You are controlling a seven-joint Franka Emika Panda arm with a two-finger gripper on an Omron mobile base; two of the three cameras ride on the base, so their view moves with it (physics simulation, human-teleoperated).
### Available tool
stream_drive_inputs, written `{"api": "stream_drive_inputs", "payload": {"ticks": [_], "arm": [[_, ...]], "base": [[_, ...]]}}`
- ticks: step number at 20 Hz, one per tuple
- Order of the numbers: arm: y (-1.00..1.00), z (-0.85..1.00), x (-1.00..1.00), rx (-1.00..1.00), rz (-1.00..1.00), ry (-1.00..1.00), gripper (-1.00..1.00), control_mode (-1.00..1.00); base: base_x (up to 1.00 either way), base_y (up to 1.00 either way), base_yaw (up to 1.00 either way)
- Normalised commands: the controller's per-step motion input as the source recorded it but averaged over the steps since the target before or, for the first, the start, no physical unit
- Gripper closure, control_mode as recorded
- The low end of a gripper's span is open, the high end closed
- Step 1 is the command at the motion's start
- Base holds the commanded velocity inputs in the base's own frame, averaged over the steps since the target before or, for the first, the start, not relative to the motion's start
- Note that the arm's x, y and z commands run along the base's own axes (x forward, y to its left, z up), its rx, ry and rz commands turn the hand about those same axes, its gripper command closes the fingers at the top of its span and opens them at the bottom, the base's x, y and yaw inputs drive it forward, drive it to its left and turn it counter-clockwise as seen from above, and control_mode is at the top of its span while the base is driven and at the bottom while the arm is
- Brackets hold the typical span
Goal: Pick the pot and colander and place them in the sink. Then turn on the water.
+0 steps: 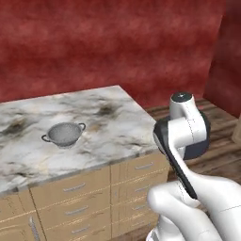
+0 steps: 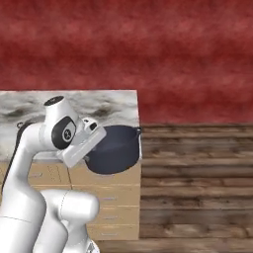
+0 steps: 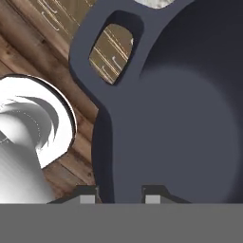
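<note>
One pot (image 2: 114, 150) is held at its rim by the pincer (image 3: 116, 192), clamped on its wall, low at centre of the right base view, lifted beside the desk (image 1: 117, 117). One colander (image 1: 64, 133) is left on the desk, centre left. Both placements and the water appear undone.

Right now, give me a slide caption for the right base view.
Gripper carries the dark pot off the marble counter's end.
</note>
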Motion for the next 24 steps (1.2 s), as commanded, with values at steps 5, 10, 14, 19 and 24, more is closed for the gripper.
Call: {"api": "stream_drive_inputs", "payload": {"ticks": [5,10,14,19,24], "arm": [[0.00,0.00,0.00,0.00,0.00,0.00,1.00,1.00],[0.00,0.00,0.00,0.00,0.00,0.00,1.00,1.00],[0.00,0.00,0.00,0.00,0.00,0.00,1.00,1.00],[0.00,0.00,0.00,0.00,0.00,0.00,1.00,1.00],[0.00,0.00,0.00,0.00,0.00,0.00,1.00,1.00]], "base": [[-0.41,-0.50,-0.64],[-0.12,-0.49,-0.68],[0.00,-0.36,-0.70],[0.04,-0.32,-0.69],[0.47,-0.05,-0.65]]}}
